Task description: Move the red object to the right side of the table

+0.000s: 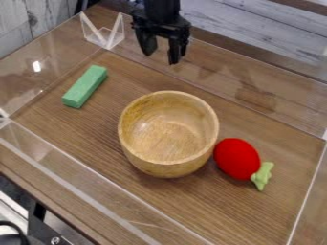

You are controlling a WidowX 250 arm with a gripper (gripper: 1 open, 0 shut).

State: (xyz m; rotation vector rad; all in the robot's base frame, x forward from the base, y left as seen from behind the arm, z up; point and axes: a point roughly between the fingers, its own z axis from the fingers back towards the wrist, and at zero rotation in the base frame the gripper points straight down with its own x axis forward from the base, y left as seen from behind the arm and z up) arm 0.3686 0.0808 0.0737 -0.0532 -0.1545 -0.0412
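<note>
Looking first at the red object (236, 158), we found it at about four o'clock on the table (250, 86), its leafy tip (263, 174) pointing toward four o'clock as well. We judged it light and fairly firm, with a smooth, rounded skin that might roll or slip if pinched off-centre. It did not look fragile, though the leaf seemed a poor handle. We thought the best hold was low across the widest part of the red body, with the pads on opposite sides.

Toward ten o'clock from it, the wooden bowl (167, 163) sat just beside, so close that we could not tell whether they touched; a finger coming down on that side could have knocked the rim. Farther out on much the same bearing lay the green block (84, 86). At eleven o'clock, well apart from the fruit, we saw the gripper (160, 51) with its jaws spread wide and nothing between them. We reckoned it needed to travel toward five o'clock before lowering over the fruit.
</note>
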